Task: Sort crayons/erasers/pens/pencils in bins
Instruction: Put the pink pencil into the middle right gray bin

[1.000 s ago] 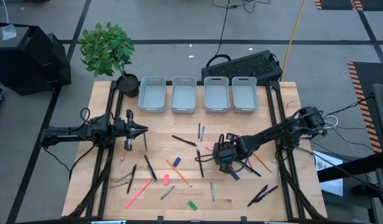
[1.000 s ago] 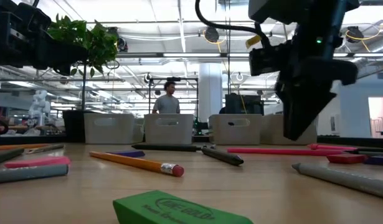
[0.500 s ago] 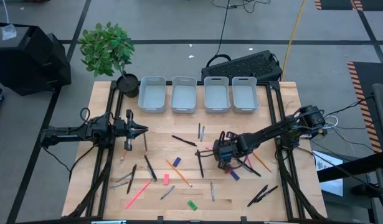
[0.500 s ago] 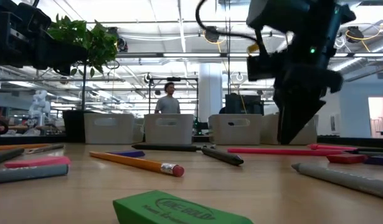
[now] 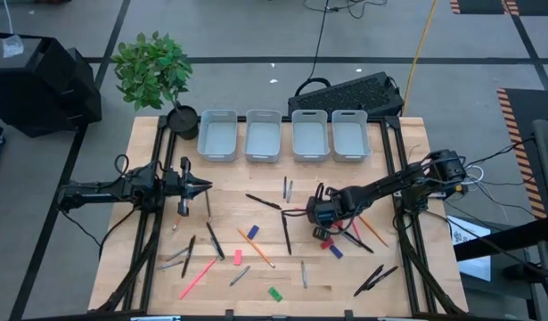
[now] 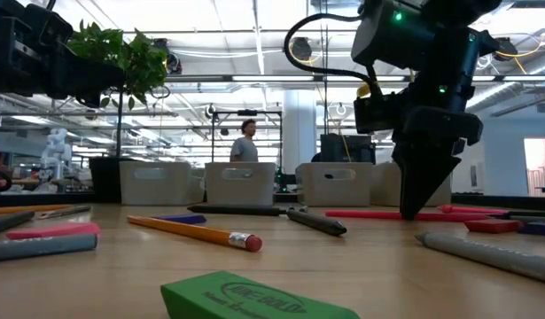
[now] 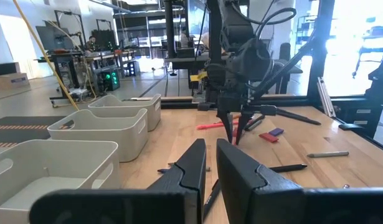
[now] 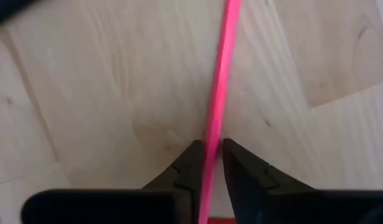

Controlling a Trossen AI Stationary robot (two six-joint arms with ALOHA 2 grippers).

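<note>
The right gripper [image 8: 207, 163] points straight down at the table's middle right, its fingers [image 8: 185, 165] nearly closed around a thin pink stick [image 8: 221, 74] lying flat on the wood; whether it is pinched yet is unclear. The stick looks light, stiff and smooth, likely to swivel if taken near an end, so the middle is the better hold. A red eraser [image 5: 326, 243] lies just beside it. The four bins [image 5: 218, 135] line the far edge. The left gripper [image 5: 202, 186] waits at the left, fingers almost together, holding nothing.
</note>
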